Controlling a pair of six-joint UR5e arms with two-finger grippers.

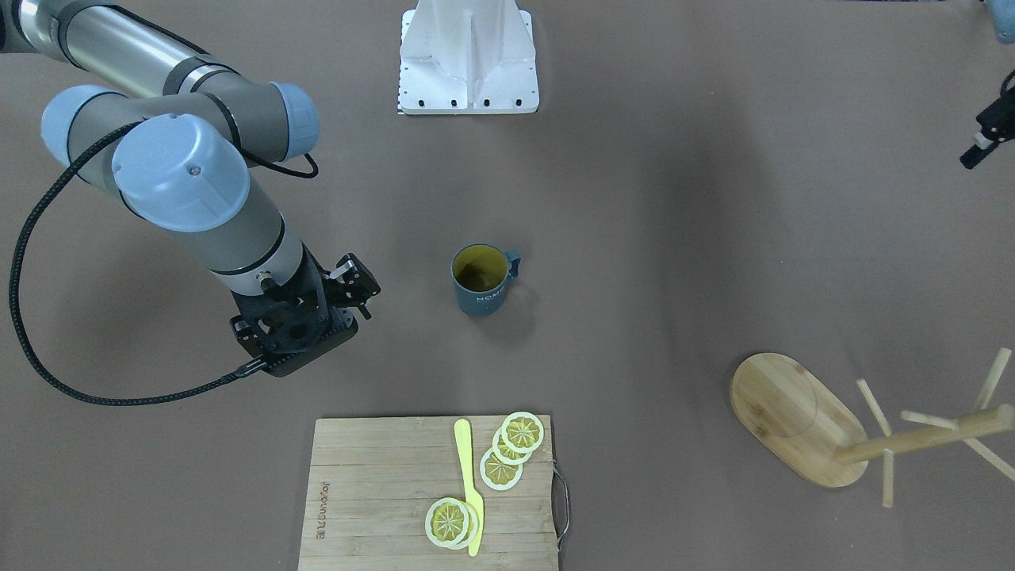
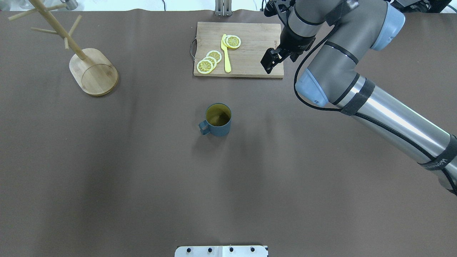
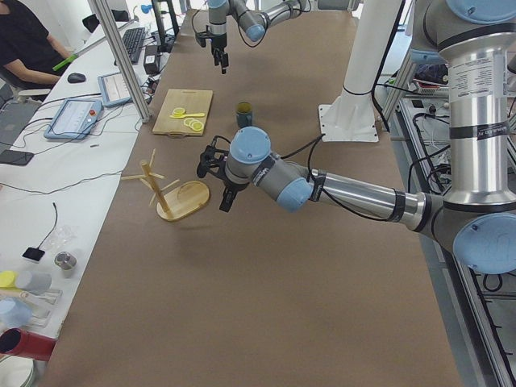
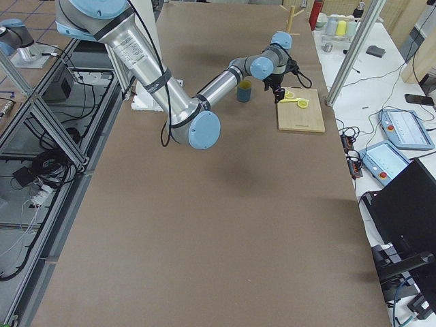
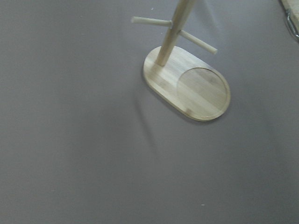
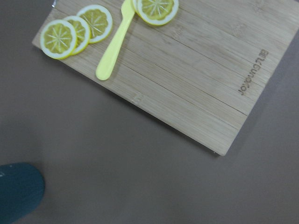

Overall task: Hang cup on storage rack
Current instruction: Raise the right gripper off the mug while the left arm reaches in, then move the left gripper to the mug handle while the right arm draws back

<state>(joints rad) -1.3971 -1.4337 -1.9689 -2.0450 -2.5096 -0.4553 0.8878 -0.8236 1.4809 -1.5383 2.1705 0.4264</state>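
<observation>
swinging right gripper [image 2: 272, 61], seemingly spread, left to cup [image 2: 218, 120]; not yet pinching rim [image 2: 229, 117] opposite handle [image 2: 203, 127]; cannot tell left gripper's [image 3: 226, 197] spread.

- A long counter [image 2: 142, 178] under a matte brown cover runs down the room, evenly lit.
- A white side desk [image 3: 48, 185] flanks it, carrying a black keyboard [image 3: 133, 44].
- Silver aluminium frame posts [image 3: 121, 56] rise between them.
- Black cables [image 4: 42, 165] coil on the tiled floor [image 4: 20, 225].

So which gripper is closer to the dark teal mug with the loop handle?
The right. The right gripper hangs off to one side of the dark teal mug, near the rectangular bamboo cutting board. The left gripper is far off, by the bamboo mug tree.
</observation>
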